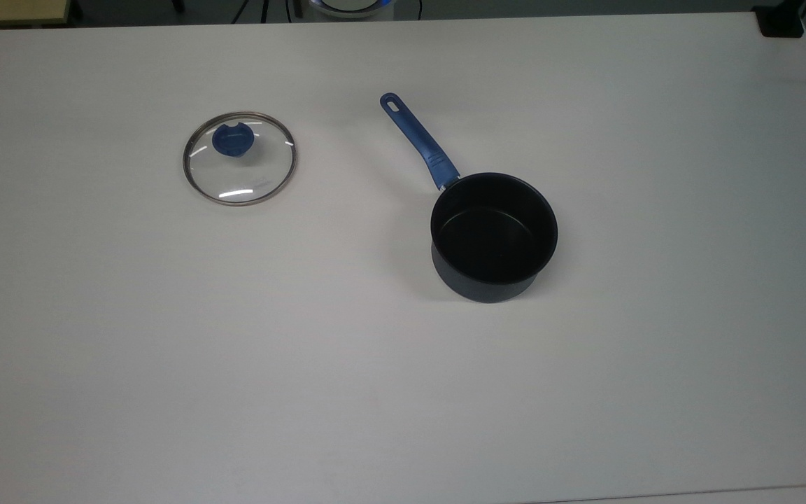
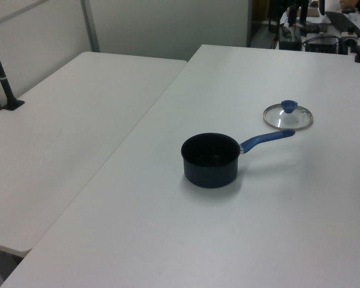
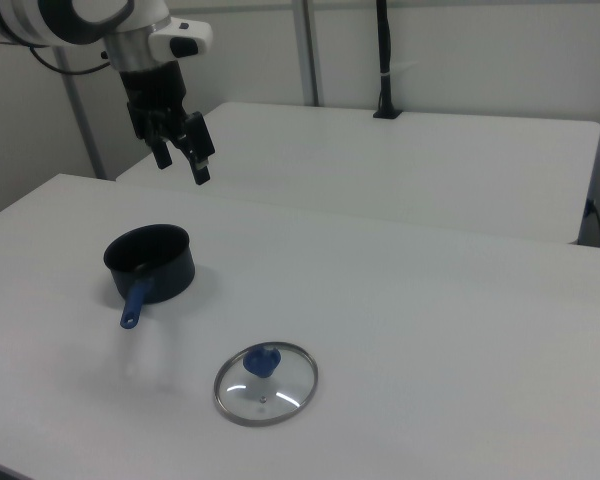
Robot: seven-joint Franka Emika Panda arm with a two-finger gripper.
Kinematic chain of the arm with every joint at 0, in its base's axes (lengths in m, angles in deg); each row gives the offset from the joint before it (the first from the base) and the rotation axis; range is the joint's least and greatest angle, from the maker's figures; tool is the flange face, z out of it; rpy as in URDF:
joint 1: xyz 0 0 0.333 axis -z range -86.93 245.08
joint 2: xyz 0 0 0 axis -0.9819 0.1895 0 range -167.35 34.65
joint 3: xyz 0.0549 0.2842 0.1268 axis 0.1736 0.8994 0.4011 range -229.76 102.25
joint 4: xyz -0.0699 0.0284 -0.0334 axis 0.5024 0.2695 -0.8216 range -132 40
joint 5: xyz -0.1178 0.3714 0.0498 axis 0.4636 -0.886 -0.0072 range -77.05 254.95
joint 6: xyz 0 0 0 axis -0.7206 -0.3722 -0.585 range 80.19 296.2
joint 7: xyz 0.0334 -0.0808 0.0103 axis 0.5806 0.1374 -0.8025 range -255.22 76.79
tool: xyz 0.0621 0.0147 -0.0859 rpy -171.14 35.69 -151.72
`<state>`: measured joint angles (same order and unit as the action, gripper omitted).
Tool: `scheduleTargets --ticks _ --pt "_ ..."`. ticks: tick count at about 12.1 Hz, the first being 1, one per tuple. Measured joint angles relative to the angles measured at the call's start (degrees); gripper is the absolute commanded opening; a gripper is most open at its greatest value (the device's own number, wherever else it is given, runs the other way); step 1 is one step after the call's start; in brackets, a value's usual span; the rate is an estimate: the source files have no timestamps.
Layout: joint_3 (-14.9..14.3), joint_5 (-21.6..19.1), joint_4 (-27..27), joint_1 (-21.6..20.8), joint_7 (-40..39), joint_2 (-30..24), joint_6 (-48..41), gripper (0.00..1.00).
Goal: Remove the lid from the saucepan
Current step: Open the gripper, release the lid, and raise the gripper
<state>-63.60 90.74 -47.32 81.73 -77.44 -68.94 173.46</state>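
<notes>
While the round glass lid with a blue knob [image 1: 239, 158] lies flat on the white table [image 1: 165, 350], the dark blue saucepan [image 1: 494, 236] sits apart at the top view's middle. At the right view's upper left, the black gripper [image 3: 181, 157] hangs wide apart, holding nothing.

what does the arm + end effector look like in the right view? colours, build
In the right view, the arm has glossy white rounded shells with dark grey to black joint bands. A white wrist block bears a small dark oval mark. Below it sits a black gripper with two slim black jaws, standing apart.
</notes>
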Motion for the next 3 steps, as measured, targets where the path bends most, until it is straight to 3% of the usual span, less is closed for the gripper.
scheduleTargets --ticks 3 --pt "-1.0 0.0 -0.7 -1.0 -9.4 0.3 4.1 1.0"
